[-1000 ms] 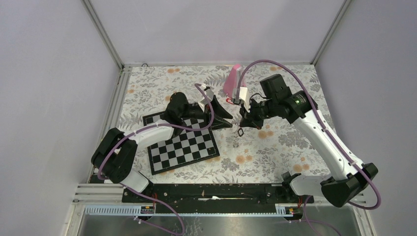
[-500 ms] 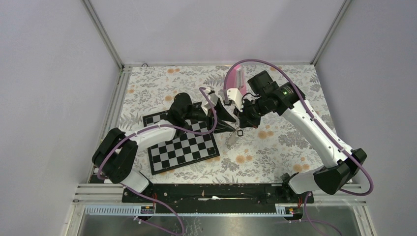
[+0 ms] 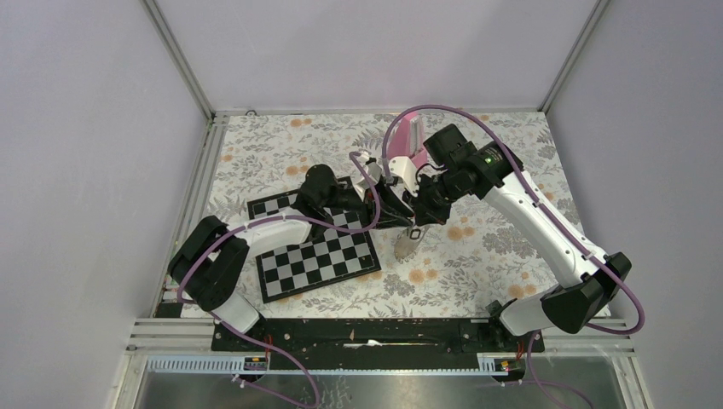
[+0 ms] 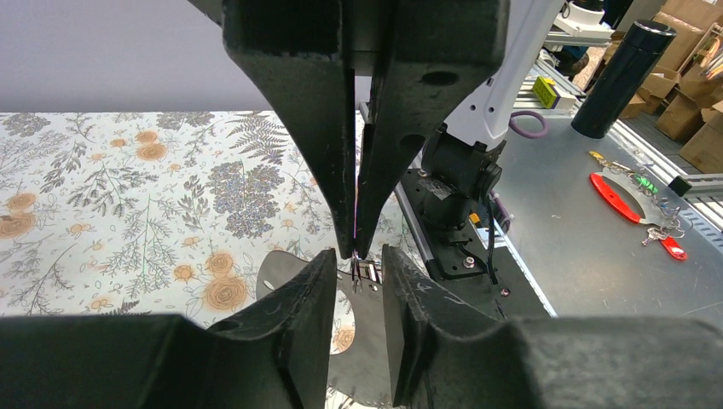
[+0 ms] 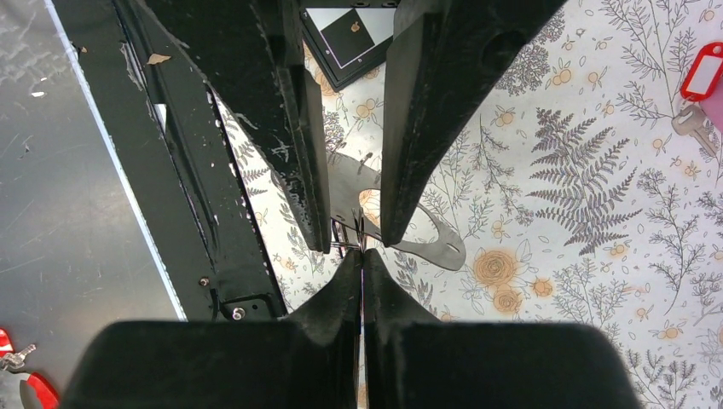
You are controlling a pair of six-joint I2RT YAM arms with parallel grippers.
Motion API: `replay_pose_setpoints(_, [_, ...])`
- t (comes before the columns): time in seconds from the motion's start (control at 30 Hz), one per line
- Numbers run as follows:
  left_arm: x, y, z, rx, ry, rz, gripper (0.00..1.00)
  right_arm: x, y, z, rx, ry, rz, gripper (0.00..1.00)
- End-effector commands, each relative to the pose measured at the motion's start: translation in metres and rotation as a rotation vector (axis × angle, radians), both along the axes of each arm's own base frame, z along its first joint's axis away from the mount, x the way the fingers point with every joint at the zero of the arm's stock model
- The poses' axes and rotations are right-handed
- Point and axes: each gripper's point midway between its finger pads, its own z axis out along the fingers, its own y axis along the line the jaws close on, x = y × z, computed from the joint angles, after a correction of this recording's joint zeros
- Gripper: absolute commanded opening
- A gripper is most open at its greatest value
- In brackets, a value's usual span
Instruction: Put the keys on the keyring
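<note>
The right tool (image 5: pixel 362 260) is pressed shut, tip to tip, on a small, thin dark-silver metal key (image 4: pixel 363 271). The left tool (image 4: pixel 358 256) is held parted, its tips set either side of that key. A red plastic-headed key (image 5: pixel 702 75) is seen lying flat on the floral surface (image 5: pixel 597 213), well apart from both tools.

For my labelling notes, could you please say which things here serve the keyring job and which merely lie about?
Job: left claw, right claw shut on metal key, pale keyring, red key.
Lying about: chessboard, pink metronome.
</note>
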Motion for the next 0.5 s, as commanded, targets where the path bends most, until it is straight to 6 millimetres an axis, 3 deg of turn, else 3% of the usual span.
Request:
replay_pose_setpoints(0.0, [0.0, 0.0007, 0.0118, -0.045, -0.049, -0.004, 0.3, -0.0037, 0.0003, 0.009, 0.011, -0.027, 0.02, 0.0])
replay_pose_setpoints(0.47, [-0.0003, -0.0005, 0.0058, -0.03, -0.045, -0.014, 0.26, -0.0032, 0.0052, 0.0132, 0.039, -0.03, 0.021, 0.0])
